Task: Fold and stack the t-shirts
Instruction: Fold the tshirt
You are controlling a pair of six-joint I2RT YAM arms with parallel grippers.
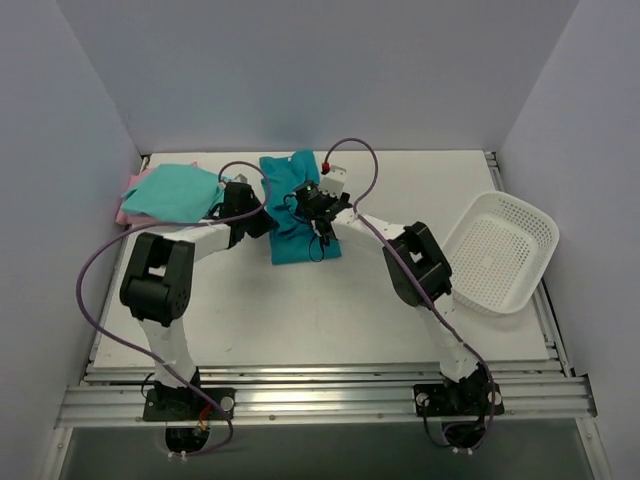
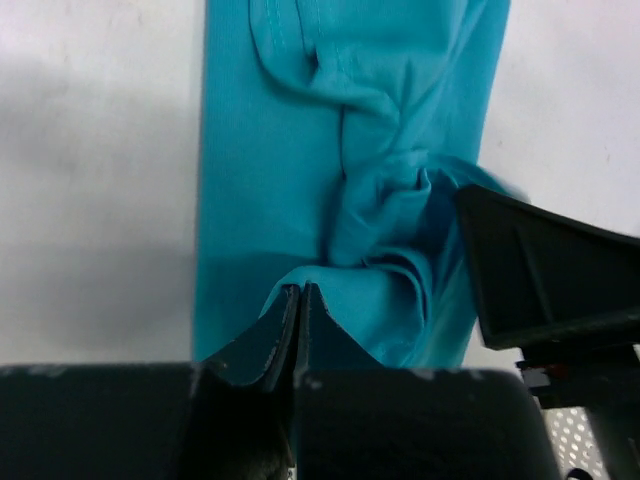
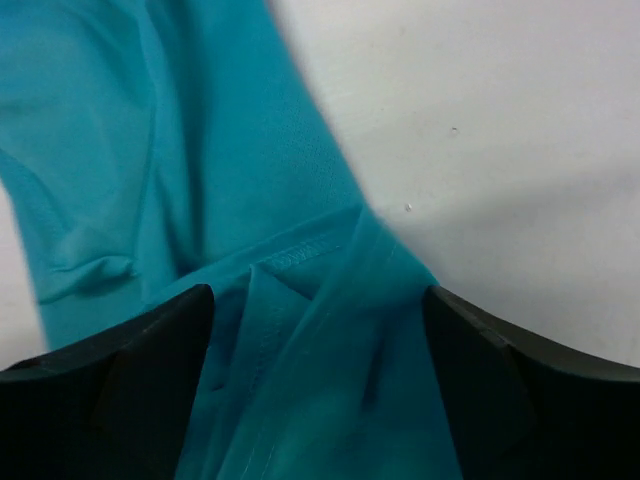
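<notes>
The right gripper (image 3: 320, 300) stands spread, with loose folds of the deep teal t-shirt (image 1: 285, 175) between its fingers. The left gripper (image 2: 300, 300) is pressed together at that shirt's edge; whether it nips cloth cannot be told. The shirt lies bunched at mid-back of the white table (image 1: 300, 310), walled in pale grey (image 1: 320, 70). At back left, a mint t-shirt (image 1: 175, 192) overlaps a pink t-shirt (image 1: 126, 212). A white basket (image 1: 520, 215) sits at the right edge.

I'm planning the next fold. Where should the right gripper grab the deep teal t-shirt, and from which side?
Probably its stitched hem, bunched between the open right gripper's fingers. Come down from above: the deep teal t-shirt lies on the table, and this raised fold gives a ridge to pinch.
</notes>
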